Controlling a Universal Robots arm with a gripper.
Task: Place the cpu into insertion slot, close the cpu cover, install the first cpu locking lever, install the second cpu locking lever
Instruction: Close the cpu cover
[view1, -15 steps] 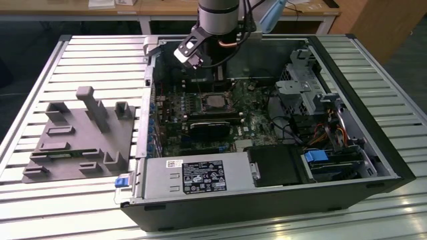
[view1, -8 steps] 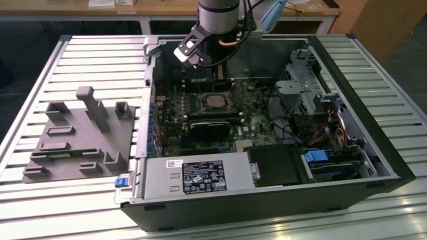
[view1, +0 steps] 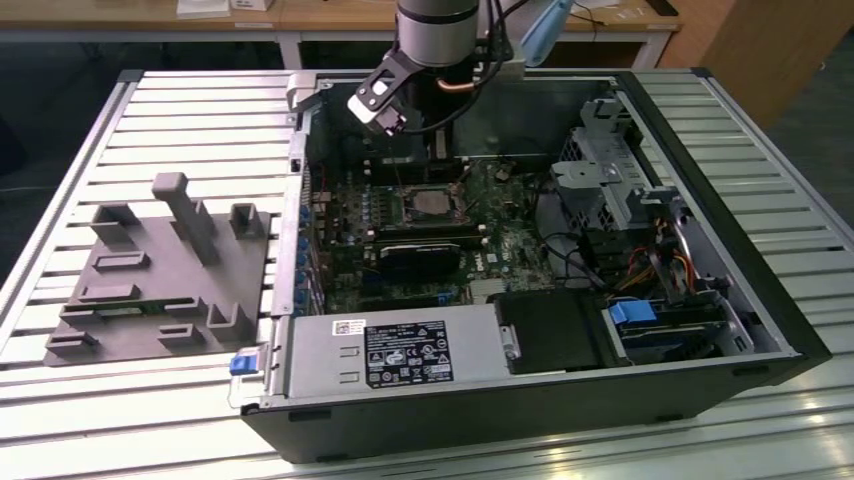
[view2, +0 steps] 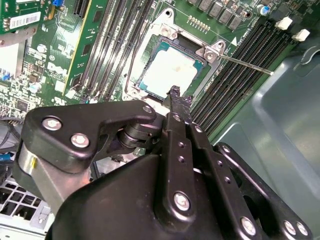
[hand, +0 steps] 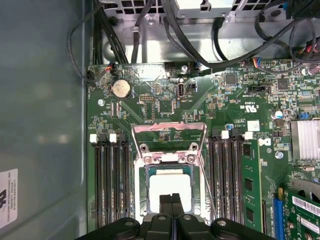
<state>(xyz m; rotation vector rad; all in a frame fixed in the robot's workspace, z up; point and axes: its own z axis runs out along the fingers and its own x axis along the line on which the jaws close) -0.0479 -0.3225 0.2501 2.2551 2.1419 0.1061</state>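
The cpu (hand: 170, 186) lies flat in the insertion slot (hand: 145, 172), its pale metal top facing up; it also shows in the second wrist view (view2: 172, 70) and in the exterior view (view1: 430, 203). The cpu cover (hand: 169, 131) stands raised off the socket, and the board shows through its window. One thin locking lever (view2: 246, 65) sticks out over the memory slots, and another (view2: 131, 62) runs along the socket's other side. My gripper (hand: 171, 204) hangs just above the cpu's near edge, shut, with nothing between its black fingers (view2: 175, 95).
Long black memory slots (hand: 107, 185) flank the socket on both sides. The open computer case (view1: 787, 330) holds a power supply (view1: 400, 350), a drive cage (view1: 607, 175) and loose cables. A grey fixture block (view1: 154, 270) sits on the slatted table at the exterior view's left.
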